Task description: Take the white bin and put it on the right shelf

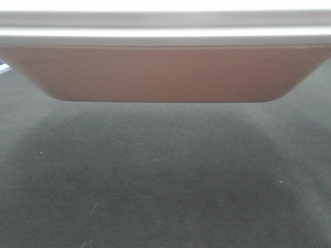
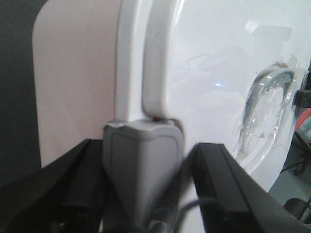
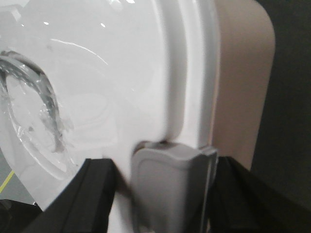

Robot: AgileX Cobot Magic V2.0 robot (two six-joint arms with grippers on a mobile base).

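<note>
The white bin (image 1: pixel 165 72) fills the top of the front view, its pinkish tub hanging above the floor with a shadow under it. In the left wrist view its glossy lid (image 2: pixel 209 73) with a recessed handle (image 2: pixel 267 111) lies ahead. My left gripper (image 2: pixel 146 160) is shut on the grey latch (image 2: pixel 141 145) at the lid's edge, black fingers either side. The right wrist view mirrors this: my right gripper (image 3: pixel 167 170) is shut on the other grey latch (image 3: pixel 170 179) of the bin (image 3: pixel 97 73). The right shelf is out of view.
Dark grey carpet (image 1: pixel 165 181) spreads below the bin. A bit of blue (image 1: pixel 4 67) shows at the far left edge. Red and black gear with cables (image 2: pixel 301 116) lies past the bin's far side. A yellow floor line (image 3: pixel 6 182) shows at the lower left.
</note>
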